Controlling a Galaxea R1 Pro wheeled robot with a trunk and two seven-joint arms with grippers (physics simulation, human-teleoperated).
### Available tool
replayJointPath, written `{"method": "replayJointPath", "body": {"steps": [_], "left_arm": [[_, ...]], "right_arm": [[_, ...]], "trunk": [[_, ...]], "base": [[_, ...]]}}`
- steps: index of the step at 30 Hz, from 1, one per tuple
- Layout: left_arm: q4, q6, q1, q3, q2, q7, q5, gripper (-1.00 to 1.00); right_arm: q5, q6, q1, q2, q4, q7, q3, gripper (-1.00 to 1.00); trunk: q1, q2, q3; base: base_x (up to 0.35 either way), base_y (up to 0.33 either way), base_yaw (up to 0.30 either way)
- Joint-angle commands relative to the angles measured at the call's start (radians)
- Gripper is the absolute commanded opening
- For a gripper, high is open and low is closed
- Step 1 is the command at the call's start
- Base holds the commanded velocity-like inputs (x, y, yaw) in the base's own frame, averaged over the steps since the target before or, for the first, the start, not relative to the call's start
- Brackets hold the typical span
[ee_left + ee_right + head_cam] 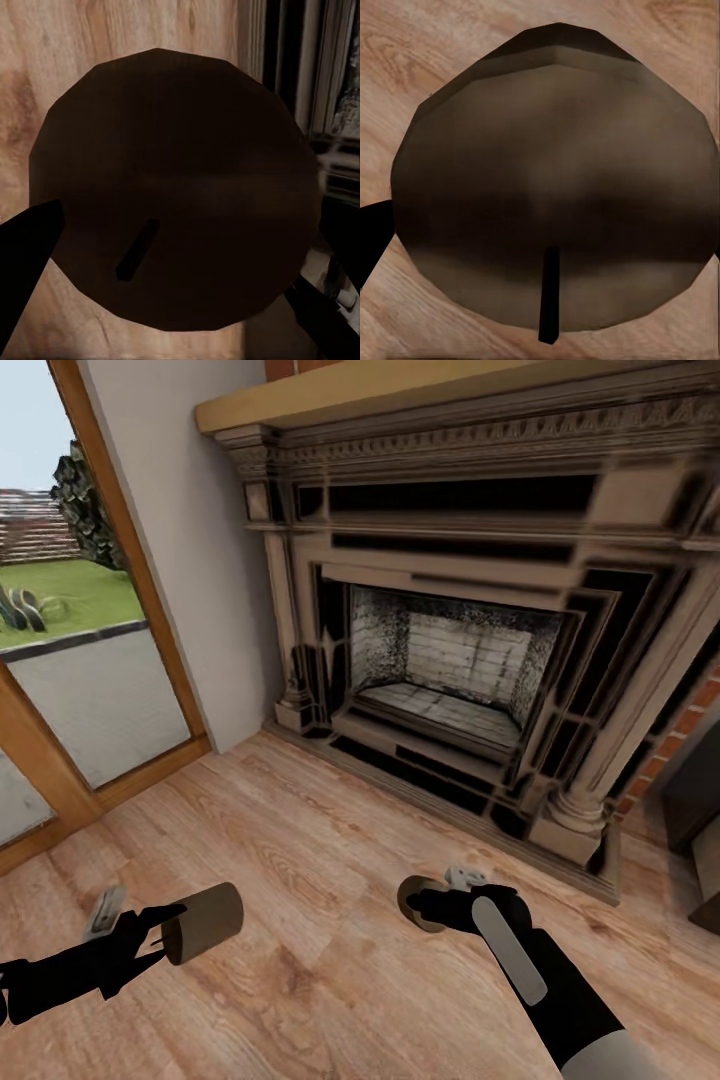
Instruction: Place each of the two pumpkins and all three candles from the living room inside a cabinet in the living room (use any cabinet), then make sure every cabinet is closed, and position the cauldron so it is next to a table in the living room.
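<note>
Two candles are held above the wood floor [320, 840]. In the head view, my left gripper [165, 936] is shut on a greyish-tan candle [208, 922] lying on its side, low at the left. My right gripper [428, 908] is shut on a second candle [410, 900], low in the middle. The left wrist view looks straight at the first candle's round wick end [180, 187], with a dark fingertip [22, 262] at its edge. The right wrist view looks at the second candle's wick end [555, 187] in the same way. The pumpkins, cauldron and table are out of view.
A large carved fireplace [470, 650] stands straight ahead against the wall. A wood-framed glass door [90, 690] onto a lawn is at the left. Red brick [690, 725] and a dark furniture edge [700, 800] are at the right.
</note>
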Motion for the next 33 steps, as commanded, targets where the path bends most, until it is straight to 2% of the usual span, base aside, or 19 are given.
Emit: {"method": "replayJointPath", "body": {"steps": [1, 18, 33], "left_arm": [[-0.001, 0.002, 0.000, 0.001, 0.000, 0.010, 0.012, -1.00], [-0.001, 0.002, 0.000, 0.004, 0.000, 0.010, 0.012, -1.00], [-0.001, 0.000, 0.000, 0.002, 0.000, 0.013, 0.011, -1.00]], "right_arm": [[-0.012, 0.000, -0.001, -0.001, 0.000, -0.011, 0.003, -1.00], [-0.010, 0.000, -0.001, 0.000, -0.003, -0.011, 0.003, -1.00], [-0.009, -0.009, -0.001, 0.003, -0.005, -0.012, 0.003, -1.00]], "trunk": [[-0.001, 0.000, -0.001], [-0.001, 0.000, -0.001], [-0.058, 0.105, 0.046]], "base": [[-0.117, 0.053, -0.253], [-0.012, 0.006, -0.253], [0.000, 0.000, -0.253]]}}
